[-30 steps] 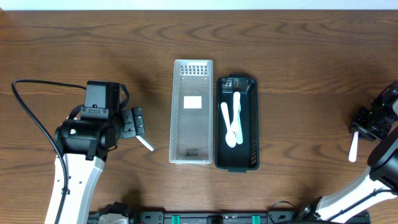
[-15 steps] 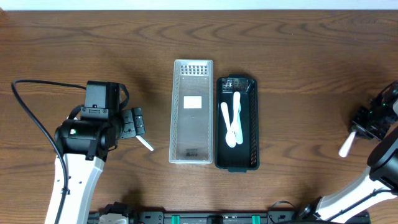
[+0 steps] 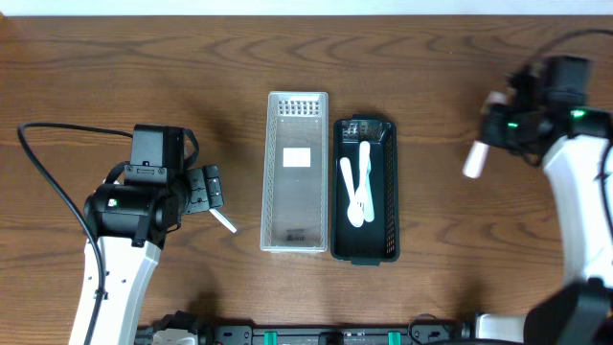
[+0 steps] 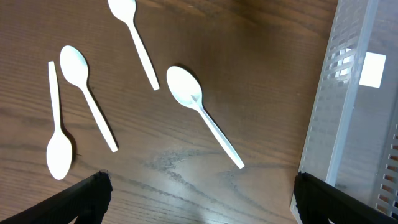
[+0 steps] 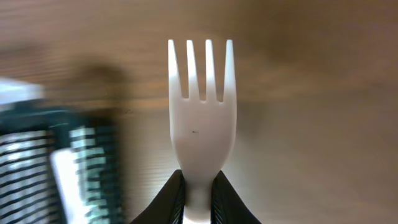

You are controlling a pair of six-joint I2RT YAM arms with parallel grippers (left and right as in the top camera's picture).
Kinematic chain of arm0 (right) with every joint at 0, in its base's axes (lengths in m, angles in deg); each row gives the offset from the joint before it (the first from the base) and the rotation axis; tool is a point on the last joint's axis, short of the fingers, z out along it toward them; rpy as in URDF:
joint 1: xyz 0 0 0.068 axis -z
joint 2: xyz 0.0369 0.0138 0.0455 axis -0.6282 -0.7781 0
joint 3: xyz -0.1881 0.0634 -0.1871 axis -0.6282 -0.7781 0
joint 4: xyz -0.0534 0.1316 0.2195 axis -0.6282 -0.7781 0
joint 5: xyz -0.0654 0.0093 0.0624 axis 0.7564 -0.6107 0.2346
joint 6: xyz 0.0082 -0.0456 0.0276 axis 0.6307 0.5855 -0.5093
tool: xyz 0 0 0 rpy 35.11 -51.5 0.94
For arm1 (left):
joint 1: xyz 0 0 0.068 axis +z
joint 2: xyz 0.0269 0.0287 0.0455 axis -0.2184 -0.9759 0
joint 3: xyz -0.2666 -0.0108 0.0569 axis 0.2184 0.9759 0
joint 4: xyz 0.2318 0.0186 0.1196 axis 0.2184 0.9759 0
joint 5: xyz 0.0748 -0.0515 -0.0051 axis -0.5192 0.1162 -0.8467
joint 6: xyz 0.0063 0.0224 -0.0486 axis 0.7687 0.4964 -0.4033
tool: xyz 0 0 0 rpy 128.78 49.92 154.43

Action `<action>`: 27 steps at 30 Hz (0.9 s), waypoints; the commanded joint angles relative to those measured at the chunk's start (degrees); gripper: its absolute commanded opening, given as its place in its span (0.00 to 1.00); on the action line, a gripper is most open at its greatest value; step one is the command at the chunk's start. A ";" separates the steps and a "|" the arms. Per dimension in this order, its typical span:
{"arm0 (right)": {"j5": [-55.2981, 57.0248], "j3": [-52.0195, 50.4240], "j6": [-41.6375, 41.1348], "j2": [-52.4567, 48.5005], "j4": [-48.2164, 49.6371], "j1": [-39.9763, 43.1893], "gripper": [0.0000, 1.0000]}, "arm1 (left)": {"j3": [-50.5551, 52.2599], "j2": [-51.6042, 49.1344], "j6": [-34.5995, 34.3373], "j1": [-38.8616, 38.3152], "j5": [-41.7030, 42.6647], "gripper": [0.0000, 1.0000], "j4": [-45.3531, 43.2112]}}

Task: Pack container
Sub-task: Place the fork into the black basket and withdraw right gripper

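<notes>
A black basket (image 3: pixel 364 249) at centre holds two or three white utensils (image 3: pixel 357 187). A clear container (image 3: pixel 295 172) lies beside it on the left and shows at the right edge of the left wrist view (image 4: pixel 364 106). My right gripper (image 3: pixel 498 129) is shut on a white plastic fork (image 3: pixel 473 160), held in the air right of the basket; its tines fill the right wrist view (image 5: pixel 200 112). My left gripper (image 3: pixel 206 189) is open over several white spoons (image 4: pixel 199 109) lying on the table; one spoon (image 3: pixel 223 220) shows in the overhead view.
The wooden table (image 3: pixel 450 57) runs to a white strip at the far edge. A black cable (image 3: pixel 43 177) loops left of the left arm. The basket shows blurred at the left of the right wrist view (image 5: pixel 56 162).
My right arm has swung from the table's right edge up and left toward the basket, carrying the fork. The left arm has not moved.
</notes>
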 commanded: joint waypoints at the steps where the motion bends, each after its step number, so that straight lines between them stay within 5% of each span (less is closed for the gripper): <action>1: 0.11 0.28 -6.60 1.16 0.83 -9.40 0.15 | -0.39 -0.13 -0.92 -0.02 -0.74 0.96 0.13; 7: 6.34 0.26 -12.02 -2.93 1.77 -23.32 0.15 | -0.39 -0.13 -0.92 -0.02 -0.74 0.96 0.15; 15: 6.75 0.24 -14.27 -13.70 1.53 -30.75 0.13 | -0.39 -0.13 -0.92 -0.02 -0.72 0.96 0.22; 19: 6.75 0.24 -14.25 -16.26 1.75 -31.89 0.20 | -0.39 -0.13 -0.92 -0.02 -0.72 0.96 0.57; 22: 6.97 0.26 -14.21 -16.00 2.71 -31.91 0.35 | -0.39 -0.13 -0.92 -0.02 -0.74 0.96 0.55; 27: 7.48 0.74 -10.60 -14.16 4.98 -31.17 0.40 | -0.44 0.11 -0.92 -0.02 -0.72 0.96 0.20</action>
